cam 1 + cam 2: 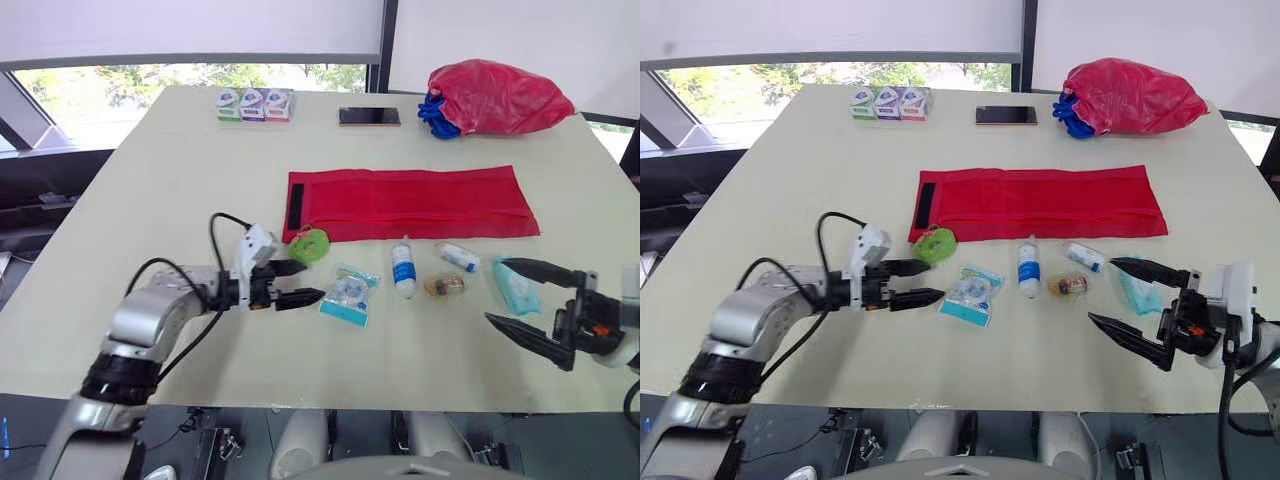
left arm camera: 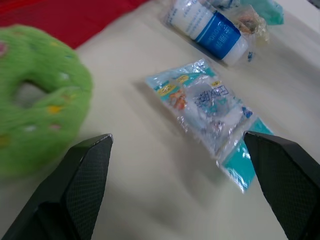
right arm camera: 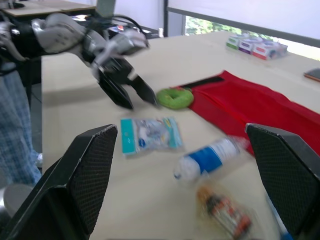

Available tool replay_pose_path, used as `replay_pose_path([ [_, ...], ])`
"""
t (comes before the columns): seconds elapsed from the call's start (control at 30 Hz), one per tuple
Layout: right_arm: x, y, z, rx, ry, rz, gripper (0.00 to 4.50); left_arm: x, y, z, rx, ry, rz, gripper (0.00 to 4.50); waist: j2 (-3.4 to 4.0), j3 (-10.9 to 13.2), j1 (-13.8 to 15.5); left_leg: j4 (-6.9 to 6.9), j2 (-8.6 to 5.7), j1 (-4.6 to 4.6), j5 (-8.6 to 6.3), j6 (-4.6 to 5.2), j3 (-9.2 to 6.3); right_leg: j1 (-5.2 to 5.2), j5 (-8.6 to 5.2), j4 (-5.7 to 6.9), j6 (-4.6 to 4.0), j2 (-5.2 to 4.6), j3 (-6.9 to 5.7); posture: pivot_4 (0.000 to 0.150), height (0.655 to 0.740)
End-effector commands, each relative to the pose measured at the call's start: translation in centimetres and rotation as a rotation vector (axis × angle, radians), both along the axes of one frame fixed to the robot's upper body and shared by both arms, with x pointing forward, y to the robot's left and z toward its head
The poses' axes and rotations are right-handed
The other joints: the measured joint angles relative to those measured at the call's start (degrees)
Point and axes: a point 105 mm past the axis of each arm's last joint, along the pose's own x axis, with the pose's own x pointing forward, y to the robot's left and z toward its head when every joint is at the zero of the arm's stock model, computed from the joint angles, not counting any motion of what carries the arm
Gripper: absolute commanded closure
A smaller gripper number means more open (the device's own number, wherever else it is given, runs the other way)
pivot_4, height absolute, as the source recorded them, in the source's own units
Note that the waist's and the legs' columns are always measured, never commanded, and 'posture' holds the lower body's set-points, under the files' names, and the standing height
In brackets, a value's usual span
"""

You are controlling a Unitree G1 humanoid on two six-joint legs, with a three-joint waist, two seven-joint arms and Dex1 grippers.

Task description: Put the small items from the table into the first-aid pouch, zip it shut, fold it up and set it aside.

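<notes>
Just below the flat red first-aid pouch (image 1: 410, 200), packing seems not yet begun: the left gripper (image 1: 312, 280), open and empty, points at the clear plastic packet (image 1: 350, 293) it should next straddle, while the right gripper (image 1: 493, 290) also gapes empty.

At the table's far edge, about eleven o'clock, the print on the three small boxes (image 1: 253, 104) is too small to read. At one o'clock a blue thing (image 1: 432, 112) lies mostly buried under the red plastic bag (image 1: 497, 95); I can't say what it is. Nearer, at four o'clock, the upper finger of the right gripper (image 1: 492, 290) crosses the teal packet (image 1: 518, 292) and covers its far edge. The amber wrapped item (image 1: 444, 286) beside it is too small to identify. In the left wrist view the green ring (image 2: 35, 95) is blurred and cut off at the edge, as is the white bottle (image 2: 210, 30), whose blue label can't be read.
</notes>
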Motion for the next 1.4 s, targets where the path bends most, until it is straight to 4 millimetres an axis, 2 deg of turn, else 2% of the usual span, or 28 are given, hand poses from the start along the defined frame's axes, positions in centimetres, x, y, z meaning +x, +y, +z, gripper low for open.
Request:
replay_pose_path([
  [0.03,-0.5,1.3,1.0,0.010,-0.041,0.028,0.12,0.7,-1.0,-0.4,0.023,0.031,-0.005,0.00,-0.02,-0.01,0.05,0.00,-0.02,0.00,0.00,0.00,-0.03,0.01,0.00,0.00,0.00,0.00,-0.01,0.150,0.7400],
  [0.3,-0.6,1.7,0.7,0.018,-0.059,-0.005,0.12,1.9,-3.7,-1.1,0.017,0.091,-0.017,0.00,-0.02,-0.03,0.18,0.19,-0.09,-0.01,0.01,0.02,-0.16,0.12,-0.12,0.03,0.04,0.00,0.03,0.150,0.7400],
  [0.37,-0.6,1.7,0.8,0.019,-0.063,-0.010,0.00,1.9,-3.8,-1.2,0.020,0.096,-0.024,0.43,-0.02,-0.04,0.12,0.23,-0.13,-0.02,0.01,0.02,-0.22,0.16,-0.16,0.05,0.10,0.00,0.03,0.150,0.7400],
  [0.43,-0.6,1.6,0.8,0.018,-0.066,-0.014,0.00,1.9,-3.7,-1.2,0.018,0.105,-0.025,1.17,-0.01,-0.04,0.00,0.23,-0.13,-0.02,0.01,0.02,-0.21,0.16,-0.14,0.05,0.08,0.01,0.05,0.150,0.7400],
  [0.5,-0.7,1.5,0.8,0.015,-0.066,-0.015,0.00,1.9,-3.7,-1.0,0.001,0.117,-0.022,2.11,-0.01,-0.04,-0.02,0.23,-0.13,-0.02,0.01,0.03,-0.22,0.15,-0.09,0.05,0.02,0.01,0.05,0.150,0.7400],
  [0.67,-0.8,1.7,0.6,0.012,-0.053,-0.005,0.00,1.9,-3.8,0.7,-0.150,0.164,0.016,4.45,-0.05,-0.01,0.01,0.23,-0.11,-0.06,0.00,0.03,-0.24,0.14,-0.05,0.05,-0.03,0.01,0.03,0.150,0.7400],
  [1.0,0.3,3.1,-0.3,0.073,0.073,-0.021,0.00,0.5,-4.0,4.2,-0.356,0.158,0.014,4.45,-0.07,0.02,-0.13,0.23,-0.05,-0.05,0.01,0.01,-0.28,0.13,-0.05,0.08,-0.07,0.01,0.01,0.150,0.7400],
  [1.23,1.8,4.8,-1.9,0.178,0.378,-0.124,0.00,0.7,-4.8,8.0,-0.522,0.089,0.014,4.45,-0.08,0.02,0.03,0.23,-0.06,-0.09,0.02,0.01,-0.35,0.12,-0.04,0.07,-0.11,-0.01,-0.02,0.150,0.7400],
  [1.4,3.3,6.0,-1.3,0.327,0.575,-0.150,0.00,0.9,-5.9,9.8,-0.597,0.018,0.016,4.45,-0.13,0.05,-0.12,0.23,-0.10,-0.11,0.02,0.01,-0.35,0.12,-0.04,0.06,-0.12,-0.02,-0.01,0.150,0.7400],
])
